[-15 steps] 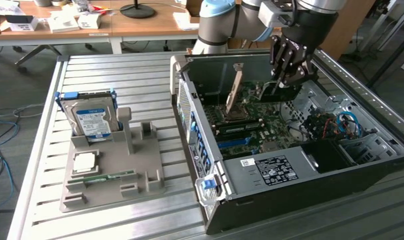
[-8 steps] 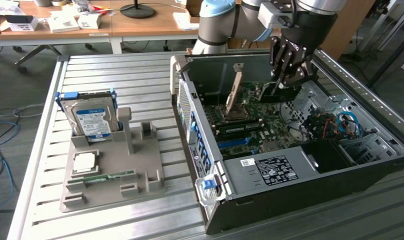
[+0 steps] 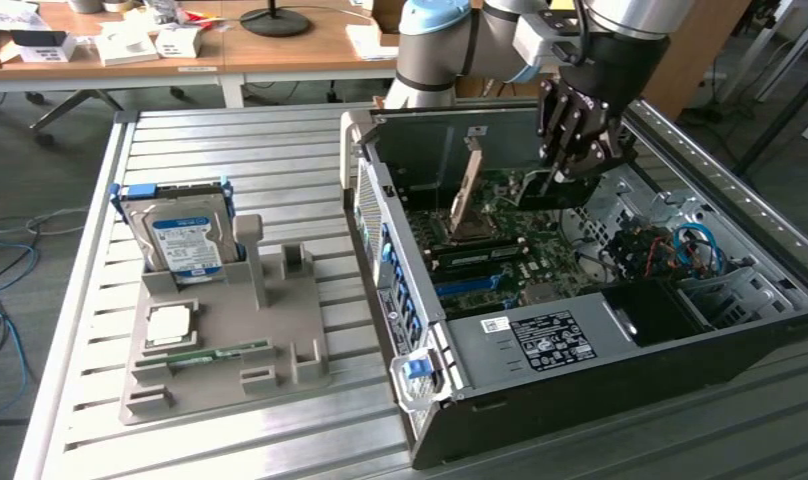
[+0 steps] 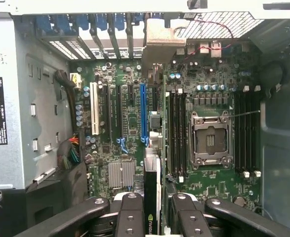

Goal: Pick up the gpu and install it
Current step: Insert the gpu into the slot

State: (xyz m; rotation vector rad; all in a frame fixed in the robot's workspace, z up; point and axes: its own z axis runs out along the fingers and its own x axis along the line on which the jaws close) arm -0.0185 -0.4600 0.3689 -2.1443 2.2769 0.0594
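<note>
We log the pincer (image 4: 152,203) pinching the gpu (image 4: 152,178) edge-on between its fingers (image 4: 130,215), inside the open computer case (image 3: 618,350). The motherboard (image 4: 115,133) lies beneath the pincer (blue slot (image 4: 144,111) just beside the card).

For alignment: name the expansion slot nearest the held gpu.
The long blue slot, right beside the gpu; the white slot and black slots lie farther off.

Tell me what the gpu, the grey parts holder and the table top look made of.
The gpu: dark matte circuit board, it seems; its pale end bracket has a dull sheet-metal sheen.
The grey parts holder: likely moulded or printed plastic, flat matte, blocky posts.
The table top: probably aluminium, ribbed silvery slats with soft glare.
</note>
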